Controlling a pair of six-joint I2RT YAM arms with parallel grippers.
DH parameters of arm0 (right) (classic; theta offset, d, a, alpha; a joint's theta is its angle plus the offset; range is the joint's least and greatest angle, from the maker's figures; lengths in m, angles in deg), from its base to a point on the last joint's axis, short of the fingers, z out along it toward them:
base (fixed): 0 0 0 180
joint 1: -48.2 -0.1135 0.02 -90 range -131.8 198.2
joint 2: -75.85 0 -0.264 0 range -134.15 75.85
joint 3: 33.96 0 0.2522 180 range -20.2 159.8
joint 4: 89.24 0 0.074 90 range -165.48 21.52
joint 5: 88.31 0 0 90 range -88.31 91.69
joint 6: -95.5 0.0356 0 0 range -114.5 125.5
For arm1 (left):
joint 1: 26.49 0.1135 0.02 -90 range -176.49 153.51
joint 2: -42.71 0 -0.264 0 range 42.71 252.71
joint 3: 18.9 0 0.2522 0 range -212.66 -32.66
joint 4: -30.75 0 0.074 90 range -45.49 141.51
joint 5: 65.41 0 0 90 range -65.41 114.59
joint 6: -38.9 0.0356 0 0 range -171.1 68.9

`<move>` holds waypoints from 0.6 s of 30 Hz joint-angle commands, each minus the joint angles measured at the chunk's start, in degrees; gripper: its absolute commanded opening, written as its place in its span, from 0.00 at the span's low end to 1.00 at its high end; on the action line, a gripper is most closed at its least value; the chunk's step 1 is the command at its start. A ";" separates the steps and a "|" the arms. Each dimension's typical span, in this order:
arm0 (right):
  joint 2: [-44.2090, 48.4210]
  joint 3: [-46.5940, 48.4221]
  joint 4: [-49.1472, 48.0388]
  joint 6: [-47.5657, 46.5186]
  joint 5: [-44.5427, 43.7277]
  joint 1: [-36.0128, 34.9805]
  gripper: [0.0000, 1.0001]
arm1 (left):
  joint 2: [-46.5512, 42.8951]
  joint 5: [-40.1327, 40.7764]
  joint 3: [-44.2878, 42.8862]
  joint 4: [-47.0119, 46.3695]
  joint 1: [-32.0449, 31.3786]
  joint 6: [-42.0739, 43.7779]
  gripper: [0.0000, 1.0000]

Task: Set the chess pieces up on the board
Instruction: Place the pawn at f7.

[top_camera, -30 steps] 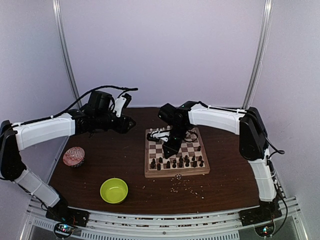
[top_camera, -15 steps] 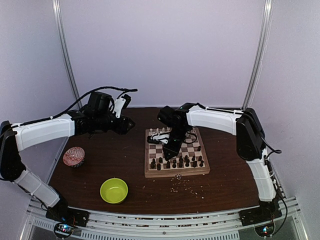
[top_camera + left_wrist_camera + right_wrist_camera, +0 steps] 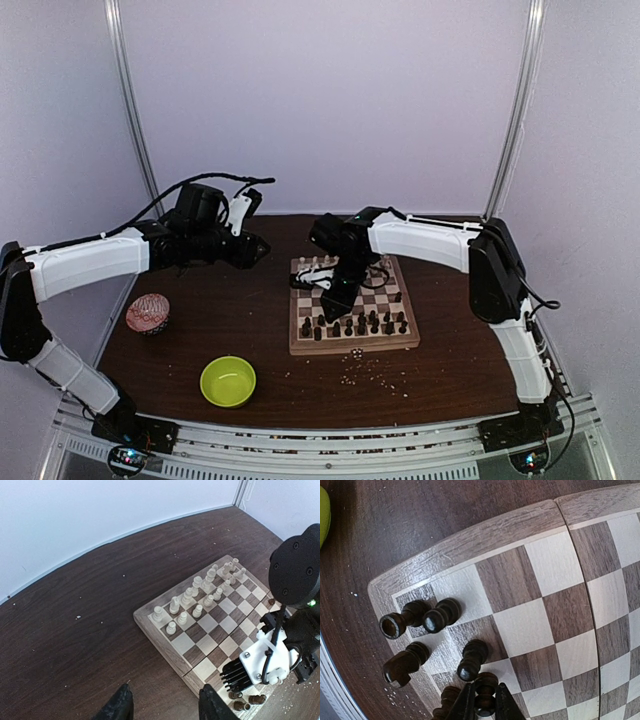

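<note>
The board (image 3: 355,346) lies right of the table's middle. Pale chess pieces (image 3: 315,265) line its far rows and dark ones (image 3: 356,325) its near rows. My right gripper (image 3: 338,293) points down over the board's left part. In the right wrist view its fingers (image 3: 485,686) press close on both sides of a dark pawn (image 3: 485,679) standing on a square near the board's corner (image 3: 470,535). Other dark pieces (image 3: 420,620) stand beside it. My left gripper (image 3: 258,248) hovers left of the board, open and empty (image 3: 165,700), with the pale pieces (image 3: 192,592) ahead of it.
A lime-green bowl (image 3: 228,381) sits front left, and a patterned bowl lies further left. Pale crumbs (image 3: 370,372) are scattered in front of the board. The right arm's wrist (image 3: 295,580) stands over the board's right side in the left wrist view.
The right gripper has shifted a little to the left over the board. The left arm has not moved.
</note>
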 commanded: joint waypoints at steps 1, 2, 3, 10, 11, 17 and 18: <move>-0.48 0.62 0.92 -0.23 -2.08 -0.36 0.16 | -0.91 0.09 0.44 -1.62 0.42 -0.31 0.47; -0.43 0.42 0.90 -0.24 -2.10 -0.31 0.17 | -0.86 0.01 0.44 -1.66 0.38 -0.38 0.48; -0.42 0.27 0.81 -0.24 -2.10 -0.31 0.18 | -0.76 -0.20 0.35 -1.66 0.37 -0.40 0.47; 0.74 0.36 0.92 0.37 -0.25 -0.29 0.26 | -0.36 -0.53 0.35 -1.76 0.44 -0.67 0.47; 1.51 0.70 1.30 0.45 0.00 -0.09 0.26 | -0.40 -0.54 0.28 -1.63 0.43 -0.66 0.48; 8.77 -0.51 2.02 0.80 4.13 4.36 0.30 | -0.21 -0.34 -0.32 -0.96 0.43 -0.45 0.47; 10.00 -1.78 1.58 0.81 4.46 5.48 0.31 | -0.07 -0.35 -0.55 -0.70 0.44 -0.42 0.48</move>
